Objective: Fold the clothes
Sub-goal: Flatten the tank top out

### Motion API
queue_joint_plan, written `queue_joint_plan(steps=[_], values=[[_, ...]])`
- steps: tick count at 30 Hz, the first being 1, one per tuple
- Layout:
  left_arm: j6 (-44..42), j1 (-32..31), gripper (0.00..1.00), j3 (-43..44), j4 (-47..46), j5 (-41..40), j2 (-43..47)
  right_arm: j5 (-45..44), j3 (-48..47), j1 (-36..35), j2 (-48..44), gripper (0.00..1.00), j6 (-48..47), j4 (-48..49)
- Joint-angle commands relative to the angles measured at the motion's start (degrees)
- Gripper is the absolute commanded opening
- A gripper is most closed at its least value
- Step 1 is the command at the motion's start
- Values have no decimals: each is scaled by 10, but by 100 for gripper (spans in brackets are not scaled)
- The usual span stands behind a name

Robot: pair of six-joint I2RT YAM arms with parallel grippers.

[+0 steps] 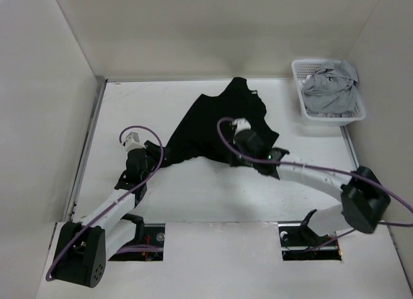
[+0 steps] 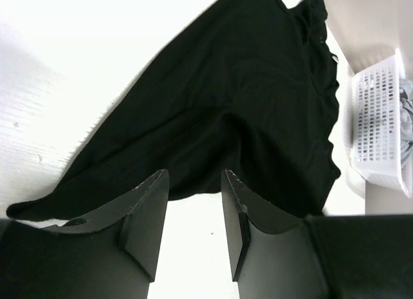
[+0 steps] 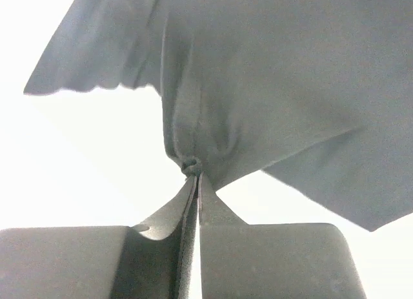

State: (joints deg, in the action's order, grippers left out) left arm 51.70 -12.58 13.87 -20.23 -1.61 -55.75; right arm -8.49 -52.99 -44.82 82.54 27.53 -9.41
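The clothes (image 1: 216, 121), a black short-sleeved garment, lie spread and rumpled on the white table. In the top view my right gripper (image 1: 244, 134) sits over the garment's right half. The right wrist view shows it (image 3: 195, 176) shut on a small bunched fold of the cloth (image 3: 258, 86), which fans out from the tips. My left gripper (image 1: 157, 154) is at the garment's lower left corner. It is open (image 2: 193, 176), with bare table between its fingers. Its fingertips (image 2: 158, 183) just reach the hem of the clothes (image 2: 245, 99).
A white basket (image 1: 303, 108) holding a light grey garment (image 1: 329, 92) stands at the back right; the left wrist view shows the basket (image 2: 377, 131) too. Walls close in the table on the left, back and right.
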Motion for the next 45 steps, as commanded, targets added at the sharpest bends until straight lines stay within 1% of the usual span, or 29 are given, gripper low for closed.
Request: queue_joint_plan(steps=[1, 4, 6, 7, 9, 10, 12, 15, 16, 18, 21, 24, 26, 27, 29, 33, 36, 38, 39, 41, 45], values=[[9, -6, 36, 23, -3, -1, 31, 4, 82, -101, -103, 3, 37, -18], [4, -8, 35, 34, 17, -16, 47, 8, 128, -185, -171, 3, 97, -85], [-6, -5, 35, 43, 43, -31, 61, 0, 147, -232, -200, 5, 142, -139], [-11, -1, 35, 47, 59, -40, 70, -13, 154, -245, -210, 8, 164, -163], [-18, 4, 35, 52, 97, -59, 89, -49, 164, -258, -229, 10, 204, -208], [-23, 8, 35, 55, 118, -68, 101, -66, 170, -256, -238, 13, 219, -226], [-31, 12, 34, 56, 156, -86, 126, -93, 177, -243, -264, 18, 233, -245], [-43, 19, 33, 63, 214, -114, 157, -120, 184, -204, -297, 45, 228, -226], [-47, 21, 32, 64, 229, -121, 165, -122, 185, -180, -301, 49, 219, -205], [-51, 19, 32, 65, 240, -128, 167, -118, 190, -119, -290, 56, 188, -139], [-52, 1, 32, 73, 228, -125, 132, -90, 192, -9, -233, 59, 161, -39], [-56, -31, 31, 83, 208, -130, 93, -51, 185, 100, -144, 53, 151, 55], [-62, -44, 31, 89, 200, -137, 71, -30, 161, 149, -82, 44, 150, 69], [-62, -48, 30, 89, 200, -140, 65, -29, 151, 165, -56, 42, 150, 75], [-63, -48, 27, 86, 199, -144, 64, -28, 126, 182, -5, 39, 146, 70], [-64, -42, 20, 78, 198, -143, 66, -34, 88, 197, 62, 39, 142, 60], [-59, -42, 19, 78, 194, -135, 60, -21, 44, 200, 107, 26, 140, 40], [-56, -42, 19, 73, 192, -125, 59, -16, 2, 208, 143, 16, 127, 28], [-55, -40, 20, 71, 190, -122, 60, -12, -22, 214, 161, 13, 124, 21], [-53, -36, 21, 64, 190, -117, 60, 1, -75, 232, 197, 8, 118, 14], [-49, -29, 23, 53, 190, -111, 49, 22, -226, 276, 284, 4, 97, -13]])
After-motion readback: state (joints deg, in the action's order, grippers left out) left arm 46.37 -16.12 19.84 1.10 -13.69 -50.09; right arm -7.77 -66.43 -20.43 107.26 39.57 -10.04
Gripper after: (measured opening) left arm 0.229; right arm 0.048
